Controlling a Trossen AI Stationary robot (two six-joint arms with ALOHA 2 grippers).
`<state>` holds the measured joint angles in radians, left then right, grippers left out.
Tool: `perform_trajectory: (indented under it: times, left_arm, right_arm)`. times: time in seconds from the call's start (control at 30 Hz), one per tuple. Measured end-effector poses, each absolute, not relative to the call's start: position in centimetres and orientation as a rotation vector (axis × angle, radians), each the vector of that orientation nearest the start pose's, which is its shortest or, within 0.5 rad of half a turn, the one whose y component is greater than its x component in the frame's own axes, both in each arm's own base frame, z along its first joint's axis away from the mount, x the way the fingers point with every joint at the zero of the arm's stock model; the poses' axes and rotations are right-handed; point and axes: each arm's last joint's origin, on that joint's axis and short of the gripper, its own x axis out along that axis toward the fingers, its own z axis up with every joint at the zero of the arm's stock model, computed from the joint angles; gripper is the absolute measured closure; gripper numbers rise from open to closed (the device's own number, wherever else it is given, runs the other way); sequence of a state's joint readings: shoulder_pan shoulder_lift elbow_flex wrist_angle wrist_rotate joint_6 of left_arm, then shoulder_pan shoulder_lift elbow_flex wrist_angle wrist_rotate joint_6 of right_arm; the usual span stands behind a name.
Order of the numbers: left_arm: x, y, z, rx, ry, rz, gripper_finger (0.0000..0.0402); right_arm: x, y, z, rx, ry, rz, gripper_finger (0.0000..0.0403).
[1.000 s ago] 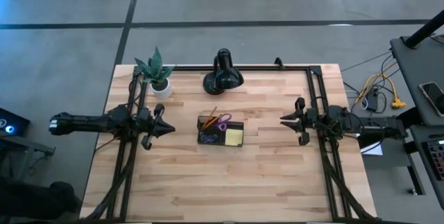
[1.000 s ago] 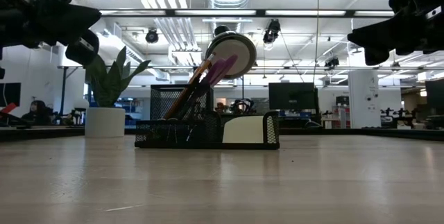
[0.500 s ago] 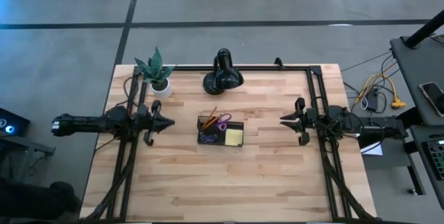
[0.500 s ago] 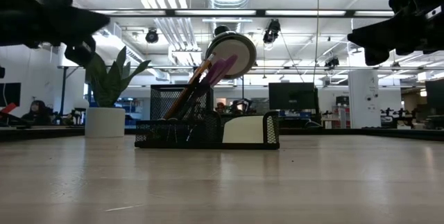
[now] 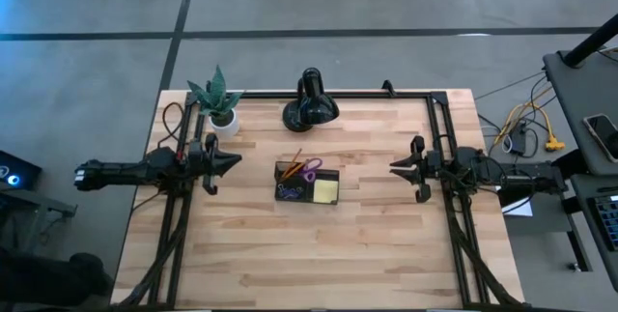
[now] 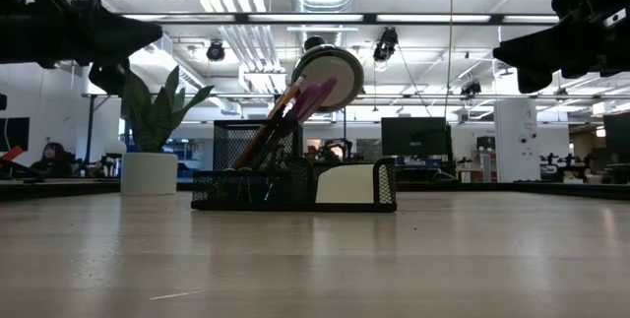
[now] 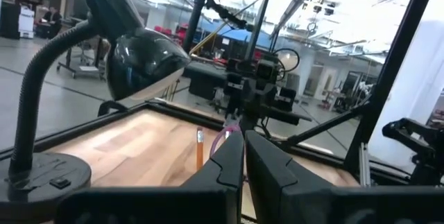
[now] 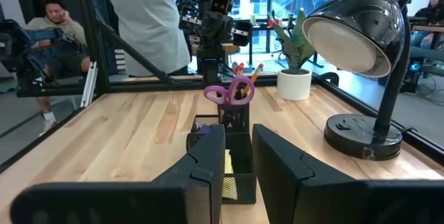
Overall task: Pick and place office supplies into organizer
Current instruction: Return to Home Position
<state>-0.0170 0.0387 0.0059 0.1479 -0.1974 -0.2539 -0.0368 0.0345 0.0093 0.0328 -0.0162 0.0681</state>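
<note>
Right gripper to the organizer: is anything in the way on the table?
Nothing visible. Bare table lies between the right gripper and the organizer. The lamp and potted plant stand off that line, at the far edge.

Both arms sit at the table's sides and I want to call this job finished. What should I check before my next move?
1. Left gripper empty: ok. It is shut on nothing, over the table's left side, apart from the organizer.
2. Right gripper empty: ok. It is open and holding nothing, over the right side.
3. Scissors and pencils stowed: ok. They stand leaning in the organizer.
4. Sticky pad stowed: ok. It lies in a low compartment.
5. No supplies loose on the table: ok, none seen in the high view.
6. Black pens inside: cannot tell. Dark pens would not stand out against the dark mesh.
</note>
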Motion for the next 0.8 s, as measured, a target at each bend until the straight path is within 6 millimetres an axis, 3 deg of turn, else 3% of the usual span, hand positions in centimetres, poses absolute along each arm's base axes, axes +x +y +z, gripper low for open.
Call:
perform_trajectory:
  times: [0.8]
  left_arm:
    - [10.0,0.4,17.52,-0.263,-0.118,0.168,0.0402]
  right_arm:
    - [9.92,-0.32,16.72,0.069,-0.009,-0.02,0.0335]
